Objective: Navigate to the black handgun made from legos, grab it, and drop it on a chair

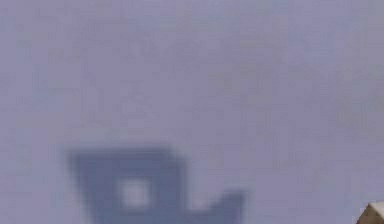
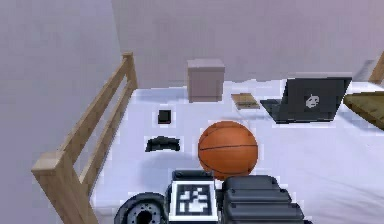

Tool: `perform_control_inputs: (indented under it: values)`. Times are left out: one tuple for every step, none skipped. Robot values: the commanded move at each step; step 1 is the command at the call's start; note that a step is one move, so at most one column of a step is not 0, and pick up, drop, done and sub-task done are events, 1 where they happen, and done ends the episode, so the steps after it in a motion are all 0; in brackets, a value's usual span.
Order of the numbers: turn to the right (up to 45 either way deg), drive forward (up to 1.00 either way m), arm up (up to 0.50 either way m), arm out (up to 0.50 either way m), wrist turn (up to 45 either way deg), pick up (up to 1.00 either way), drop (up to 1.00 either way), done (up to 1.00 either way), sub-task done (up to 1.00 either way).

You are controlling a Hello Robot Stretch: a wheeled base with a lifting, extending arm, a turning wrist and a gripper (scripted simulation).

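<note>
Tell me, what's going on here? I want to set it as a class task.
The robot is beside a white surface with a wooden rail. Its gripper is at the arm side view's bottom edge; I cannot tell whether it holds anything. On the surface lie a small black thing, possibly the lego handgun, an orange basketball, an open laptop and a grey box.

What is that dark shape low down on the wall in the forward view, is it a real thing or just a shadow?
In the forward view, the dark shape is just a shadow on the plain wall. In the arm side view, the light lies evenly on the white surface; the orange ball is darker underneath, with no glare.
</note>
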Motion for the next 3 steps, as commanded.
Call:
perform_control_inputs:
  values:
    - [0.0,0.0,0.0,0.44,0.0,0.0,0.0,0.0,0.0]
    - [0.0,0.0,0.0,0.0,45.0,0.0,0.0,0.0,0.0]
    - [0.0,0.0,0.0,0.0,45.0,0.0,0.0,0.0,0.0]
